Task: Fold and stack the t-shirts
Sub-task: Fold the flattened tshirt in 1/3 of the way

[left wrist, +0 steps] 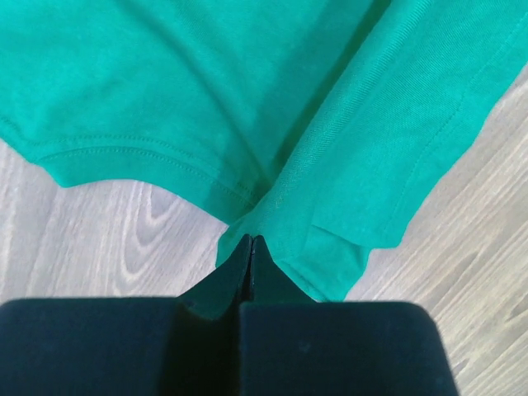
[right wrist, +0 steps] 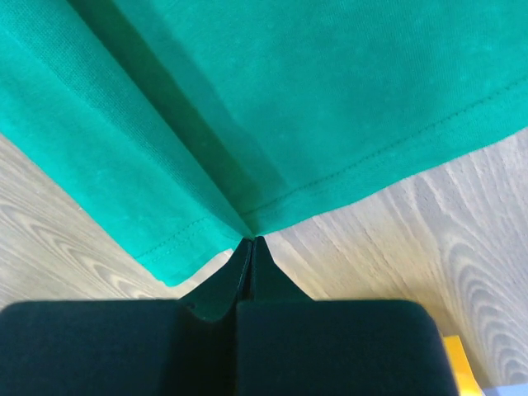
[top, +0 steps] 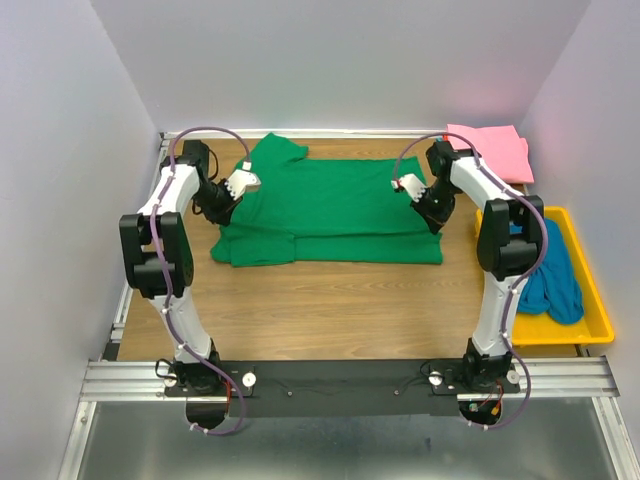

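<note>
Wooden table (top: 330, 300), white-walled bay. Item: green t-shirt (top: 340, 205), laid flat mid-table, long axis running left to right, sleeve end left, hem end right. Left gripper (top: 243, 183) was at the sleeve end, fingers pressed together on a pinch of cloth. Right gripper (top: 405, 185) was at the hem end, likewise pinching the edge. Each arm was nearest its own end. Likely next: a lengthwise fold, both ends carried together. Pink t-shirt (top: 495, 150) lay folded far right; teal-blue t-shirt (top: 555, 275) lay bunched in the yellow tray (top: 590, 330).
</note>
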You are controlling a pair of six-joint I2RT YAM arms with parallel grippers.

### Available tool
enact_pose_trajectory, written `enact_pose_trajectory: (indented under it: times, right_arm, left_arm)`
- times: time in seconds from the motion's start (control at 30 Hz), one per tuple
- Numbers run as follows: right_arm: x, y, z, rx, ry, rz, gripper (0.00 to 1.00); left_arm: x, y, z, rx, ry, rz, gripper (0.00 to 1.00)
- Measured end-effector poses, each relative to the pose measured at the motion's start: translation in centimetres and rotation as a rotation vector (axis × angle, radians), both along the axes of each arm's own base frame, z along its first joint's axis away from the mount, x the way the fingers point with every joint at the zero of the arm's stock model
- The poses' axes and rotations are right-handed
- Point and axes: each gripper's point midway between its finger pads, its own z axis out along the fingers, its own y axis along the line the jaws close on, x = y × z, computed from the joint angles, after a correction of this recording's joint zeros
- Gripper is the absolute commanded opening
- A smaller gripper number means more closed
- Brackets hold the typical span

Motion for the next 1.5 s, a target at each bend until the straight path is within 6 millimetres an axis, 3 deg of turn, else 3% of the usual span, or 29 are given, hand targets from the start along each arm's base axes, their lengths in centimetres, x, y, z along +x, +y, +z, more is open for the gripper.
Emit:
enact_pose_trajectory:
  times: [0.1,0.17,0.2,0.23,0.27,0.3,0.4,0.53,0.7,0.77,0.87,0.97,1.17,1.3,1.33,1.4,1.43,1.47,1.5]
  right_arm:
    - [0.1,0.0,-0.4,-0.003,0.006,0.0,0.01]
    - [0.2,0.0,-0.5,-0.003,0.003,-0.001,0.1]
    - [0.2,0.0,-0.5,-0.004,0.002,-0.004,0.15]
    - [0.2,-0.1,-0.5,-0.006,0.001,-0.007,0.35]
    - [0.3,-0.1,-0.6,-0.009,0.002,-0.017,0.45]
    - [0.3,-0.2,-0.6,-0.016,0.002,-0.023,0.56]
    - [0.3,-0.5,-0.6,-0.023,0.001,-0.046,0.63]
    - [-0.2,-1.3,-0.3,0.003,0.011,-0.14,0.63]
    - [-3.7,-2.3,0.5,0.075,0.071,-0.32,0.62]
    - [-4.9,-2.0,0.4,0.107,0.107,-0.381,0.62]
    - [-6.0,-1.3,-0.3,0.136,0.157,-0.443,0.62]
    - [-6.6,-0.7,-0.6,0.156,0.191,-0.49,0.62]
    - [-6.8,-0.2,-1.7,0.169,0.212,-0.546,0.6]
    - [-7.1,-0.2,-2.8,0.161,0.236,-0.573,0.47]
    - [-7.1,-0.2,-2.9,0.157,0.238,-0.576,0.34]
    - [-7.1,-0.3,-3.2,0.151,0.235,-0.587,0.2]
    - [-7.2,-0.5,-3.3,0.143,0.233,-0.59,0.07]
    - [-7.3,-0.6,-3.5,0.135,0.233,-0.593,0.01]
    - [-7.4,-0.8,-3.6,0.134,0.234,-0.6,0.01]
  left_arm:
    - [0.3,0.0,-0.7,-0.003,0.018,0.008,0.0]
    - [0.5,0.0,-1.2,-0.005,0.024,0.014,0.09]
    - [0.6,0.0,-1.3,-0.005,0.026,0.017,0.16]
    - [0.7,0.0,-1.5,-0.006,0.027,0.023,0.24]
    - [0.8,0.0,-1.6,-0.007,0.028,0.03,0.37]
    - [0.9,0.0,-1.6,-0.008,0.027,0.035,0.4]
    - [1.4,0.4,-1.4,-0.011,0.014,0.059,0.45]
    - [0.9,2.1,-1.0,-0.021,0.006,0.105,0.48]
    - [-3.4,4.3,-0.9,-0.058,0.047,0.192,0.48]
    - [-5.8,3.9,-1.8,-0.078,0.094,0.21,0.48]
    - [-7.7,3.1,-3.2,-0.102,0.155,0.219,0.48]
    - [-8.4,2.5,-3.8,-0.126,0.181,0.229,0.48]
    - [-7.5,2.2,-3.9,-0.155,0.162,0.25,0.45]
    - [-7.3,2.2,-4.7,-0.16,0.176,0.262,0.35]
    - [-7.3,2.2,-4.9,-0.161,0.18,0.265,0.24]
    - [-7.3,2.2,-5.1,-0.161,0.183,0.264,0.13]
    - [-7.3,2.2,-5.2,-0.161,0.185,0.265,0.03]
    - [-7.4,2.3,-5.2,-0.162,0.188,0.27,0.0]
    - [-7.5,2.3,-5.3,-0.163,0.191,0.273,0.0]
